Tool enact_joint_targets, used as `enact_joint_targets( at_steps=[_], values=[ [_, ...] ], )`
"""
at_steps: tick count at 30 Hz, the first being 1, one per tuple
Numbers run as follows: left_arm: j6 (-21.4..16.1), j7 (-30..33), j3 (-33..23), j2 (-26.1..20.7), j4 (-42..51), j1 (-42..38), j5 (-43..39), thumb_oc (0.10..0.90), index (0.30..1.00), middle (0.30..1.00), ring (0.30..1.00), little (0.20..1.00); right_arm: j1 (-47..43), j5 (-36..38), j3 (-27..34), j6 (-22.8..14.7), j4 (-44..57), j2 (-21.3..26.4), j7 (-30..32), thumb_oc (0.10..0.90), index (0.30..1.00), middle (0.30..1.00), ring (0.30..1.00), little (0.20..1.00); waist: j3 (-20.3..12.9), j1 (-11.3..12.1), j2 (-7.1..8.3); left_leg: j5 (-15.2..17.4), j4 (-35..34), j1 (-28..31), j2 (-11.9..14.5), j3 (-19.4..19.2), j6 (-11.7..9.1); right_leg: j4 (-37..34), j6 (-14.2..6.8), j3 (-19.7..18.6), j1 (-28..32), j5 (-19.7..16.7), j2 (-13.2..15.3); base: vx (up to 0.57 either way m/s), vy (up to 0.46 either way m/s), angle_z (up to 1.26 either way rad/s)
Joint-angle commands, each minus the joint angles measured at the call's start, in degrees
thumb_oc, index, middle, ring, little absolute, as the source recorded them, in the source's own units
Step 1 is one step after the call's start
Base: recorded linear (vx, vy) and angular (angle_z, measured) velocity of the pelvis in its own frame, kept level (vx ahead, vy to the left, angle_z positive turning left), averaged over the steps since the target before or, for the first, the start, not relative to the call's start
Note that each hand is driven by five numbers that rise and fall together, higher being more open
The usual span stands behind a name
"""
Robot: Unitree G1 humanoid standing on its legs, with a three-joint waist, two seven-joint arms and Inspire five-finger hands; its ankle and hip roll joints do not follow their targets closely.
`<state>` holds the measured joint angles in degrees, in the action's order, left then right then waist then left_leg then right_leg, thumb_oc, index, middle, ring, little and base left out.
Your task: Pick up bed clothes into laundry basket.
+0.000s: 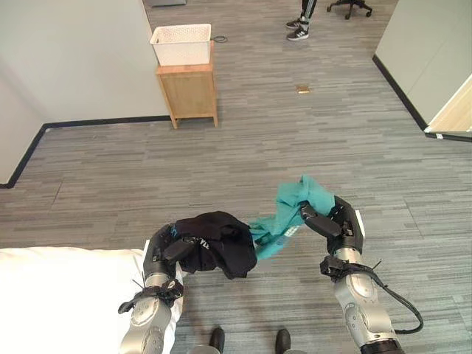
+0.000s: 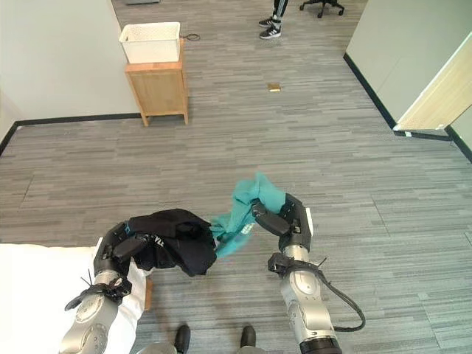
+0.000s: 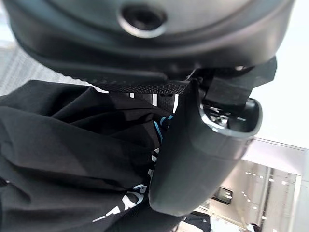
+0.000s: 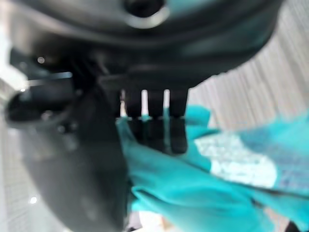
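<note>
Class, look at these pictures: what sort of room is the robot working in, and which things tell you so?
Probably a mock bedroom in an office: a white bed, a laundry basket on a wooden cabinet, grey plank floor, and an office chair.

Two garments, one black (image 1: 217,240) and one teal (image 1: 291,210), two robot hands, left (image 1: 164,247) and right (image 1: 335,221), one white laundry basket (image 1: 181,44), one wooden stand (image 1: 188,90), one bed (image 1: 59,295), and probably one person (image 1: 301,22), seen as legs.
</note>
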<state>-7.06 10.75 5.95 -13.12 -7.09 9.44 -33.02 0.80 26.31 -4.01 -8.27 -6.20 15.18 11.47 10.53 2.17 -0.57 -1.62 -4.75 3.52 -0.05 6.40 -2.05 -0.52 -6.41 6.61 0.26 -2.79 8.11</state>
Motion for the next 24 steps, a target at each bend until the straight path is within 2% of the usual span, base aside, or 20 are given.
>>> enact_joint_targets(
  at_steps=[1,2,4,5,6,8,9,10,11,13,14,15,16,17,18,19,20,21,23,24],
  values=[
    [-5.76,-1.85,-4.42,-4.81,5.29,-5.01,3.64,0.400,0.300,0.300,0.300,0.300,-1.31,-0.47,1.86,-5.10,6.30,0.39,-2.35,0.400,0.300,0.300,0.300,0.300,-0.77,0.44,1.38,6.92,3.92,1.51,-1.31,-1.98,3.37,22.92,-5.32,-1.00,-5.96,1.32,5.06,0.06,0.207,-0.15],
    [-5.94,-1.73,-4.81,-5.31,5.44,-4.78,4.12,0.400,0.300,0.300,0.300,0.300,-0.07,-0.53,1.14,-4.81,6.68,-0.34,-3.00,0.400,0.300,0.300,0.300,0.300,1.26,-0.70,0.40,6.93,2.98,3.45,-0.90,-2.33,4.03,30.76,-6.53,-1.46,-10.56,-4.45,5.75,0.06,0.154,-0.04],
    [-5.82,-1.66,-5.28,-5.11,5.47,-4.58,4.27,0.400,0.300,0.300,0.300,0.300,0.38,-0.31,0.86,-4.62,6.69,-0.76,-3.18,0.400,0.300,0.300,0.300,0.300,1.57,-0.87,-0.46,7.10,2.43,4.47,-0.41,-2.71,4.00,33.60,-6.47,-1.05,-12.46,-4.02,6.42,0.27,0.083,-0.09],
    [-5.92,-1.71,-5.69,-4.77,5.64,-4.74,3.04,0.400,0.300,0.300,0.300,0.300,1.21,0.17,1.17,-4.54,7.05,-0.98,-3.25,0.400,0.300,0.300,0.300,0.300,1.84,-3.25,-0.67,8.92,1.81,7.24,0.56,-2.55,2.77,28.77,-5.85,-1.17,-18.22,-1.92,5.63,0.44,0.009,-0.21],
    [-5.92,-1.74,-5.70,-4.79,5.62,-4.68,2.99,0.400,0.300,0.300,0.300,0.300,1.31,0.18,1.15,-4.49,7.14,-0.97,-3.25,0.400,0.300,0.300,0.300,0.300,1.86,-3.31,-0.91,9.23,1.72,7.55,0.88,-2.50,2.69,28.79,-5.81,-0.93,-17.89,-1.52,5.39,0.50,-0.066,-0.24],
    [-6.14,-2.35,-5.57,-5.01,6.77,-5.07,2.59,0.400,0.300,0.300,0.300,0.300,1.96,0.69,2.45,-4.85,7.61,-0.41,-2.96,0.400,0.300,0.300,0.300,0.300,1.98,-5.46,-0.23,11.02,1.26,9.82,1.00,-1.48,1.60,19.62,-5.60,-1.57,-20.17,-0.82,4.86,0.45,-0.154,-0.06],
    [-6.09,-3.39,-5.06,-4.99,7.23,-6.01,0.57,0.400,0.300,0.300,0.300,0.300,2.99,1.07,4.14,-5.00,7.93,0.18,-2.49,0.400,0.300,0.300,0.300,0.300,1.78,-7.43,0.09,13.04,0.96,12.05,1.58,-0.21,0.37,9.28,-5.81,-2.13,-19.33,-1.65,4.07,0.49,-0.176,0.17],
    [-6.12,-3.45,-5.02,-4.99,7.16,-6.06,0.48,0.400,0.300,0.300,0.300,0.300,3.03,1.09,4.20,-4.99,7.97,0.21,-2.50,0.400,0.300,0.300,0.300,0.300,2.04,-7.51,-0.26,13.24,1.02,12.36,1.97,-0.13,0.34,8.46,-5.79,-1.73,-18.48,-1.96,3.76,0.65,-0.253,0.32],
    [-6.00,-4.97,-4.44,-5.88,8.09,-7.72,1.29,0.400,0.300,0.300,0.300,0.300,4.26,0.82,5.52,-4.72,7.85,0.77,-2.40,0.400,0.300,0.300,0.300,0.300,1.28,-9.90,0.62,15.04,1.15,14.55,2.53,1.24,-0.87,2.21,-6.53,-3.65,-19.52,-4.29,3.70,0.32,-0.139,0.40],
    [-5.89,-5.97,-4.36,-6.46,8.78,-8.09,1.83,0.400,0.300,0.300,0.300,0.300,4.26,0.94,6.05,-4.63,7.85,0.99,-2.92,0.400,0.300,0.300,0.300,0.300,0.69,-10.24,0.50,16.37,1.89,15.95,3.22,1.42,-1.08,1.19,-6.91,-2.94,-19.19,-4.70,2.85,0.45,-0.233,0.67],
    [-5.66,-7.57,-4.16,-7.10,10.05,-8.34,1.95,0.400,0.300,0.300,0.300,0.300,4.65,1.52,6.33,-4.36,7.65,1.50,-4.14,0.400,0.300,0.300,0.300,0.300,-0.65,-10.50,0.93,13.73,6.79,14.96,3.80,2.07,-3.03,1.08,-5.67,-2.46,-16.92,-6.09,2.87,0.52,-0.350,0.79],
    [-5.55,-7.79,-3.96,-7.27,10.19,-8.63,2.54,0.400,0.300,0.300,0.300,0.300,4.23,1.79,6.16,-4.47,7.13,1.90,-4.62,0.400,0.300,0.300,0.300,0.300,-1.09,-10.60,0.33,8.21,14.44,13.10,4.99,1.93,-5.00,2.33,-4.38,-2.68,-15.22,-5.75,1.12,0.32,-0.275,0.80],
    [-5.54,-7.79,-3.98,-7.29,10.18,-8.65,2.55,0.400,0.300,0.300,0.300,0.300,4.19,1.80,6.15,-4.48,7.10,1.88,-4.63,0.400,0.300,0.300,0.300,0.300,-1.25,-10.80,0.57,7.98,14.40,12.81,4.74,2.17,-5.00,2.32,-4.39,-2.62,-15.41,-5.82,1.44,0.42,-0.352,0.57],
    [-5.25,-7.95,-3.17,-7.84,10.59,-10.87,0.50,0.400,0.300,0.300,0.300,0.300,2.71,3.22,6.44,-4.58,6.82,3.98,-4.23,0.400,0.300,0.300,0.300,0.300,-0.56,-10.11,2.00,-6.43,36.91,3.22,4.81,1.82,-7.51,2.83,-0.85,-2.79,-10.37,-3.59,1.36,0.31,-0.237,0.36],
    [-5.24,-7.94,-3.18,-7.89,10.56,-10.90,0.48,0.400,0.300,0.300,0.300,0.300,2.67,3.22,6.43,-4.59,6.78,3.93,-4.25,0.400,0.300,0.300,0.300,0.300,-0.67,-10.23,1.71,-5.90,37.46,2.93,5.07,1.92,-7.41,2.80,-0.98,-2.59,-10.35,-3.26,1.15,0.41,-0.413,0.14],
    [-5.04,-7.99,-3.05,-7.81,10.85,-11.91,-0.76,0.400,0.300,0.300,0.300,0.300,1.57,4.77,6.43,-4.99,6.56,4.99,-4.01,0.400,0.300,0.300,0.300,0.300,0.39,-9.45,3.63,-7.80,46.77,-2.38,3.81,0.72,-6.95,2.19,0.84,-2.42,-7.96,-2.53,1.70,0.31,-0.412,-0.14],
    [-4.95,-8.23,-2.80,-8.61,12.61,-13.50,-1.86,0.400,0.300,0.300,0.300,0.300,-0.45,6.21,6.55,-5.53,5.75,6.69,-2.86,0.400,0.300,0.300,0.300,0.300,3.06,-7.05,4.60,-4.56,59.05,-10.57,3.02,-0.86,-4.09,0.85,3.31,-3.57,-2.99,0.36,0.00,0.28,-0.421,0.03],
    [-4.95,-8.22,-2.82,-8.65,12.60,-13.60,-1.86,0.400,0.300,0.300,0.300,0.300,-0.57,6.23,6.57,-5.55,5.69,6.66,-2.86,0.400,0.300,0.300,0.300,0.300,3.04,-7.13,4.82,-4.80,59.08,-10.86,2.76,-0.88,-4.01,0.82,3.28,-3.56,-3.17,0.20,0.26,0.44,-0.365,-0.14],
    [-4.88,-7.77,-3.43,-8.46,12.69,-15.02,-1.97,0.400,0.300,0.300,0.300,0.300,-0.84,5.34,7.59,-4.94,6.37,8.07,-2.21,0.400,0.300,0.300,0.300,0.300,3.43,-5.81,4.75,-4.30,57.63,-16.31,5.09,-2.99,-3.83,0.22,3.60,-4.05,0.23,2.43,-0.19,0.33,-0.137,-0.16],
    [-4.97,-7.76,-3.25,-8.79,13.35,-15.79,-0.81,0.400,0.300,0.300,0.300,0.300,-0.95,5.72,8.25,-5.13,6.49,8.49,-2.22,0.400,0.300,0.300,0.300,0.300,3.33,-4.77,4.32,-3.90,52.78,-19.29,5.23,-3.80,-4.21,0.31,3.65,-4.11,2.05,3.90,-0.49,0.30,-0.042,-0.03]
  ],
)
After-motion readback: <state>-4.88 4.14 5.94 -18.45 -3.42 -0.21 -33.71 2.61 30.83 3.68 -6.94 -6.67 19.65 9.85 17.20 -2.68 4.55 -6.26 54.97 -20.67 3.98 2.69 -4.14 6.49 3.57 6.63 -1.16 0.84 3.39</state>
